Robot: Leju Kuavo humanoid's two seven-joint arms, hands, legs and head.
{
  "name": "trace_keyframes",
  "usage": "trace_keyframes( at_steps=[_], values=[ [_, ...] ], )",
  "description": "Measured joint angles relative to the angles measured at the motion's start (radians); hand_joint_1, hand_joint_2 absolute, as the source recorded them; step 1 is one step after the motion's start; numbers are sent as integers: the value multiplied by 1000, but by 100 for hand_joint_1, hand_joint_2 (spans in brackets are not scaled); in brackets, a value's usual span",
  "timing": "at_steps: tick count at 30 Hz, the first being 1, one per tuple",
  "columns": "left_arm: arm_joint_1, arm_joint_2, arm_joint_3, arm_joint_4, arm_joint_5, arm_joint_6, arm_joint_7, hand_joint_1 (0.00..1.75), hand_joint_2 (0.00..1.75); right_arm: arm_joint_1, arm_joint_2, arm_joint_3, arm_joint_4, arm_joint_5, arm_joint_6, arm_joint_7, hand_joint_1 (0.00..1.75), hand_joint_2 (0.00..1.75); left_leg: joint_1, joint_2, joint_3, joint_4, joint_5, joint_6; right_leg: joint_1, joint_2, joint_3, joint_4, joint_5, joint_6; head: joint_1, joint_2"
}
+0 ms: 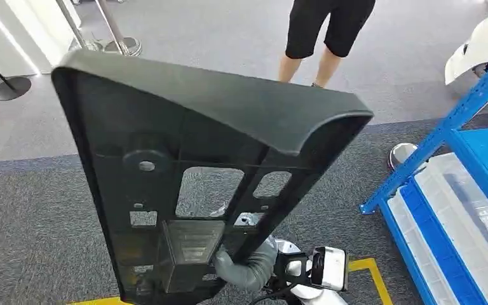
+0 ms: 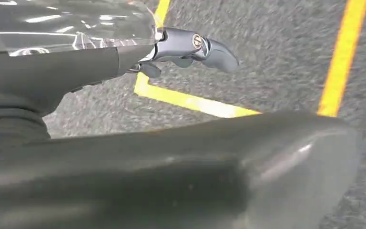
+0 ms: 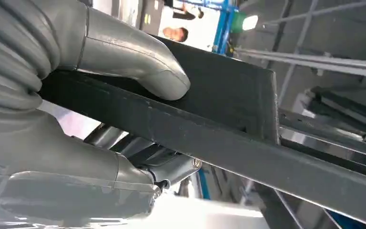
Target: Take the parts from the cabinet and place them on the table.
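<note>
Panel (image 1: pixel 184 127), a large dark plastic part with rectangular cutouts, is held upright and tilted above grey carpet (image 1: pixel 32 210). Right hand (image 3: pixel 76 95) pinches its lower edge, thumb pressed on one face, fingers beneath. Left hand (image 2: pixel 190 47) is over the carpet with fingers extended; it grips nothing. Blue shelving (image 1: pixel 470 108) stands at right; a person's legs (image 1: pixel 305 63) are beyond.

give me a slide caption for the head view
Robot's right hand holds a large dark plastic panel upright over grey carpet, blue shelving at right.

Left robot hand (image 2: pixel 190 47) over grey carpet (image 2: pixel 276 57) (yellow tape lines (image 2: pixel 190 101)), its thumb (image 2: pixel 171 171) beside.
</note>
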Motion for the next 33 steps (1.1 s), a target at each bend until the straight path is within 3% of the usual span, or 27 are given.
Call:
trace_keyframes(
  at_steps=[1, 2, 3, 4, 5, 6, 7, 8, 10, 11, 12, 13, 15, 16, 18, 19, 21, 22, 23, 24, 25, 26, 27, 28, 31, 32, 33],
  values=[
    [4, -4, 1, 0, 0, -3, 6, 0, 0, 0, 0, 3, 3, -3, -2, 0, 175, 175, 2, -12, 8, -9, 4, 9, 2, -10, 6, -1, -4, 8, 0, 0],
    [6, -8, 1, 0, -1, -4, 9, 0, 0, 1, 0, 3, 3, -3, -3, 0, 175, 175, 12, -20, 16, -15, 8, 14, -3, 5, 5, 7, -10, 14, 0, 0],
    [5, -17, 1, 0, -2, -6, 13, 0, 0, 3, 0, 4, 5, -6, -5, 0, 175, 175, 10, -31, 18, -17, 10, 21, -8, 73, -14, 56, -43, 16, 0, 0],
    [1, -18, 1, 0, -3, -6, 15, 0, 0, 7, -1, 4, 6, -7, -5, 0, 175, 175, 10, -42, 16, -17, 9, 23, -9, 99, -50, 129, -83, 16, 0, 0],
    [-1, -25, 1, 0, -3, -7, 17, 0, 0, 13, -3, 4, 10, -7, -7, 0, 175, 175, 9, -57, 15, -17, 8, 25, -8, 111, -101, 230, -128, 16, 0, 0],
    [-1, -30, 1, 0, -3, -7, 19, 0, 0, 18, -5, 4, 14, -7, -7, 0, 175, 175, 7, -71, 14, -16, 8, 26, -8, 114, -140, 300, -147, 15, 0, 0],
    [0, -34, 1, 0, -3, -7, 21, 0, 0, 21, -6, 5, 18, -7, -5, 0, 175, 175, 5, -85, 15, -14, 7, 26, -7, 115, -156, 321, -138, 14, 0, 0],
    [1, -38, 1, 0, -3, -9, 23, 0, 0, 21, -8, 6, 20, -8, -4, 0, 175, 175, 4, -98, 16, -12, 7, 26, -7, 116, -147, 290, -108, 10, 0, 0],
    [1, -45, 5, 0, -1, -21, 22, 0, 0, 20, -8, 10, 21, -8, 0, 0, 175, 175, 3, -129, 18, -8, 4, 24, -7, 134, -76, 123, -6, -1, 0, 0],
    [1, -48, 8, 0, -1, -25, 20, 0, 0, 18, -8, 13, 22, -9, 2, 0, 175, 175, 4, -143, 18, -5, 2, 21, -7, 170, -41, 42, 30, -5, 0, 0],
    [0, -54, 9, 0, 0, -26, 18, 0, 0, 17, -9, 13, 25, -9, 4, 0, 175, 175, 1, -150, 12, -1, 1, 17, -11, 217, -32, 20, 14, -5, 0, 0],
    [-1, -54, 9, 0, 0, -28, 16, 0, 0, 17, -10, 14, 26, -10, 5, 0, 175, 175, 6, -163, 5, 1, 2, 11, -12, 201, -33, 14, 19, 0, 0, 0],
    [9, -58, 11, 0, 0, -31, 13, 0, 0, 16, -10, 16, 29, -11, 4, 0, 175, 175, 16, -184, 1, -4, 6, -4, -2, 183, -32, 12, 18, -8, 0, 0],
    [12, -60, 12, 0, 0, -31, 12, 0, 0, 15, -10, 18, 29, -11, 5, 0, 175, 175, 11, -195, 0, -7, 7, -11, -8, 170, -26, 0, 23, -14, 0, 0],
    [12, -62, 14, 0, 1, -33, 11, 0, 0, 12, -8, 20, 31, -11, 5, 0, 175, 175, 8, -90, -18, 41, -26, -18, -9, 142, -12, -15, 26, -24, 0, 0],
    [6, -62, 15, 0, 2, -37, 10, 0, 0, 11, -9, 20, 32, -12, 5, 0, 175, 175, 10, -64, -51, 106, -61, -25, -7, 125, -11, -15, 25, -27, 0, 0],
    [1, -66, 15, 0, 0, -45, 8, 0, 0, 12, -9, 21, 41, -11, 3, 0, 175, 175, 16, -48, -133, 259, -121, -34, -5, 92, -11, -14, 20, -30, 0, 0],
    [1, -69, 15, 0, -2, -49, 7, 0, 0, 12, -9, 21, 45, -11, 3, 0, 175, 175, 18, -45, -152, 294, -124, -37, -5, 79, -10, -14, 17, -29, 0, 0],
    [6, -71, 15, 0, -3, -52, 6, 0, 0, 13, -9, 21, 48, -11, 3, 0, 175, 175, 20, -42, -145, 279, -104, -40, -5, 66, -9, -13, 15, -28, 0, 0],
    [9, -72, 15, 0, -4, -53, 5, 0, 0, 13, -9, 21, 50, -11, 3, 0, 175, 175, 21, -39, -114, 217, -65, -40, -5, 55, -6, -12, 12, -27, 0, 0],
    [10, -73, 15, 0, -9, -50, 5, 0, 0, 13, -9, 21, 50, -10, 3, 0, 175, 175, 21, -28, -62, 123, -19, -38, -5, 42, -1, -12, 8, -24, 0, 0],
    [9, -74, 15, 0, -11, -48, 4, 0, 0, 12, -9, 22, 50, -10, 3, 0, 175, 175, 20, 2, -10, 31, 18, -34, -4, 32, 5, -11, 4, -20, 0, 0],
    [5, -75, 15, 0, -11, -47, 3, 0, 0, 12, -9, 23, 50, -9, 2, 0, 175, 175, 8, 48, 7, -6, 1, -22, 1, 23, 9, -12, 1, -16, 0, 0],
    [3, -76, 16, 0, -12, -47, 0, 0, 0, 10, -10, 25, 50, -8, 1, 0, 175, 175, 6, 37, 7, -12, 8, -9, 5, 14, 10, -10, -3, -10, 0, 0],
    [8, -82, 16, 0, -13, -46, -5, 0, 0, 8, -10, 31, 51, -8, -2, 0, 175, 175, 3, 3, 3, -11, 4, 7, 3, -14, 22, -14, -10, 6, 0, 0],
    [10, -85, 16, 0, -13, -45, -5, 0, 0, 4, -10, 32, 50, -8, -2, 0, 175, 175, 15, -8, 15, -19, 10, 15, 0, 3, 23, -8, -18, 16, 0, 0],
    [11, -87, 16, 0, -13, -45, -6, 0, 0, 3, -10, 32, 51, -7, -2, 0, 175, 175, 12, -13, 16, -19, 10, 15, -4, 34, 23, 4, -25, 19, 0, 0]
  ],
)
